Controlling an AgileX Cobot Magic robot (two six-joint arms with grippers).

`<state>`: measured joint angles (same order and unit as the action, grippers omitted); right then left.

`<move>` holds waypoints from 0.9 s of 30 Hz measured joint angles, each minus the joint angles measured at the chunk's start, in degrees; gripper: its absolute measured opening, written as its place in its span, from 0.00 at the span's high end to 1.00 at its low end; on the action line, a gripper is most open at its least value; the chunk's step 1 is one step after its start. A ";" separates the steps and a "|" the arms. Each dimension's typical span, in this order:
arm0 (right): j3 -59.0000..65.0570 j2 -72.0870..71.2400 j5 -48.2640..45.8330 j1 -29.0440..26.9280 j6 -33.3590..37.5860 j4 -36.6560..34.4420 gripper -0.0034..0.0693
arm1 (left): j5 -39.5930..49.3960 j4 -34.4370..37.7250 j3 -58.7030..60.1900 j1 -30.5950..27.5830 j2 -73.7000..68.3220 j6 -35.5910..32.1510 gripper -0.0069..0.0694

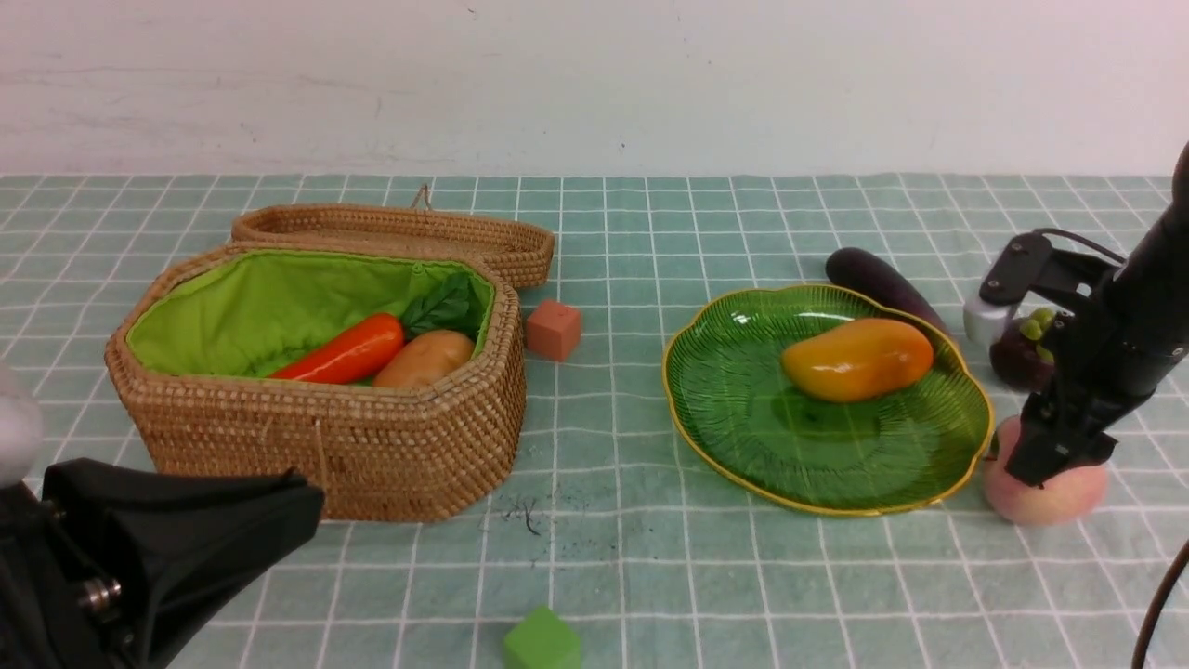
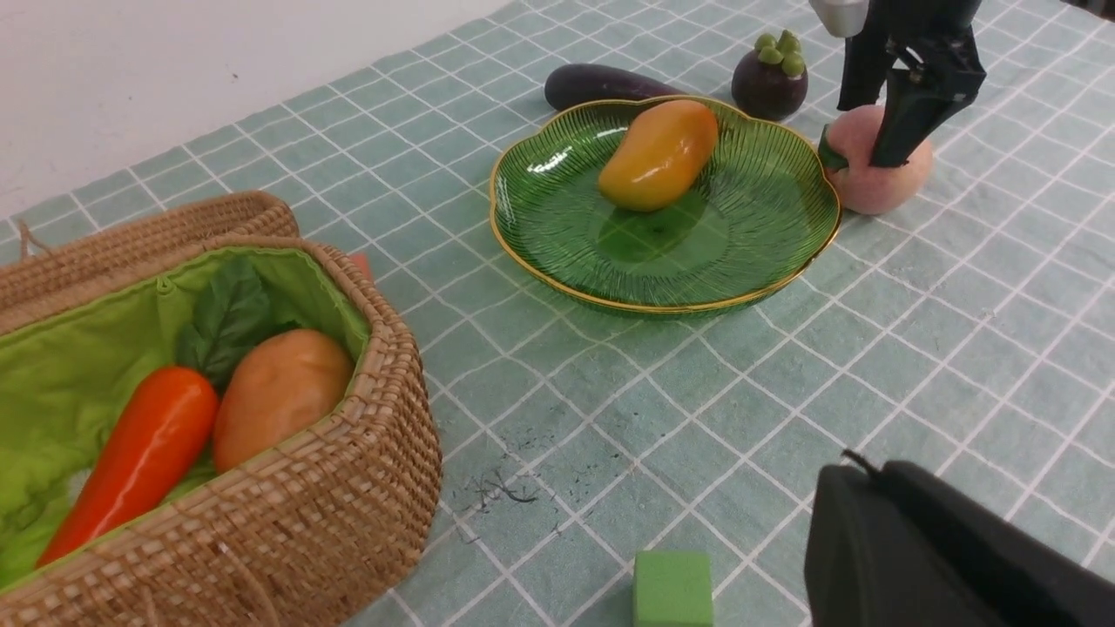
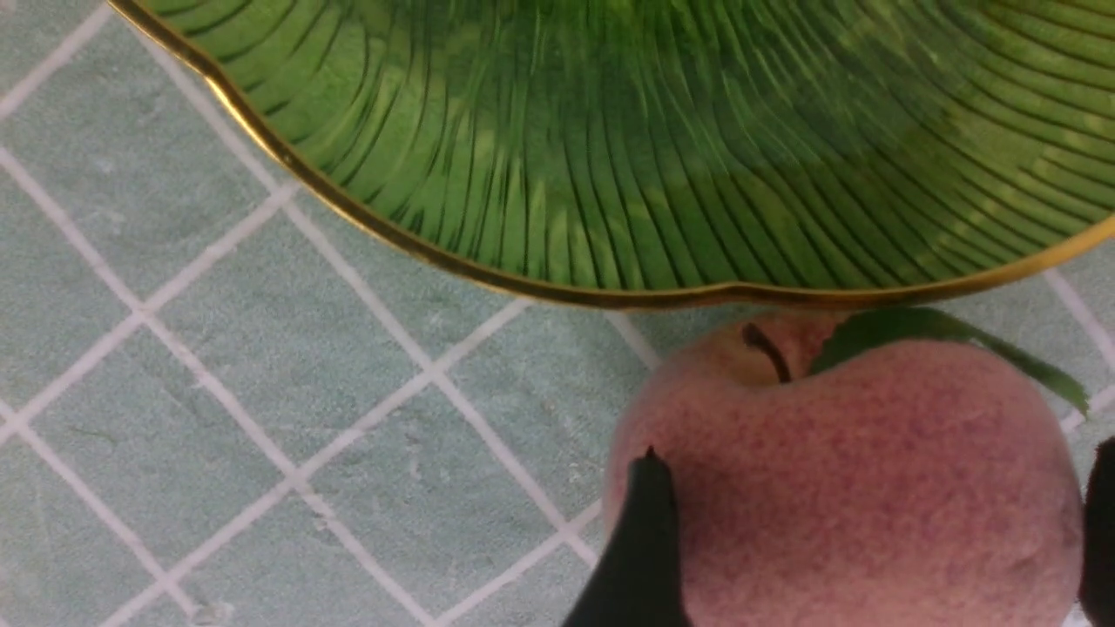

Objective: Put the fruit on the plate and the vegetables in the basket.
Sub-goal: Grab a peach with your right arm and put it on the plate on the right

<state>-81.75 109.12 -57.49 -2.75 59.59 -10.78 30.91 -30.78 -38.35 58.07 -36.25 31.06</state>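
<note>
Right, my right gripper (image 3: 880, 522) straddles the peach (image 3: 871, 488), fingers spread, beside the plate's (image 1: 827, 506) near-right rim, presumably for a short lift. My left gripper's fingers are pressed together.

The yellow-orange mango (image 1: 859, 360) is lying on the shiny green plate (image 1: 743, 418). The fuzzy pink peach (image 1: 1045, 488) and the little dark mangosteen (image 1: 1020, 360) are sitting beside it. The purple eggplant (image 1: 882, 283) is lying behind it. The orange carrot (image 1: 344, 351) and brown potato (image 1: 425, 360) are resting in the open woven basket (image 1: 446, 446).

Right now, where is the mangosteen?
In the front view, the mangosteen sits on the robot's right, between the plate and the right gripper, behind the peach.
</note>
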 joint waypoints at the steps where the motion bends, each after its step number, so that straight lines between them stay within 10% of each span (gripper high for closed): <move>1: -0.07 0.06 0.07 0.00 0.00 -0.21 0.13 | 0.00 0.00 0.00 0.00 0.00 0.00 0.92; 27: -0.36 -0.09 -0.29 0.09 -9.19 1.87 0.18 | 0.00 0.00 0.00 0.00 0.00 0.00 0.91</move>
<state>-82.11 109.03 -57.77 -2.66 50.41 -8.91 30.91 -30.78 -38.35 58.07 -36.25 31.06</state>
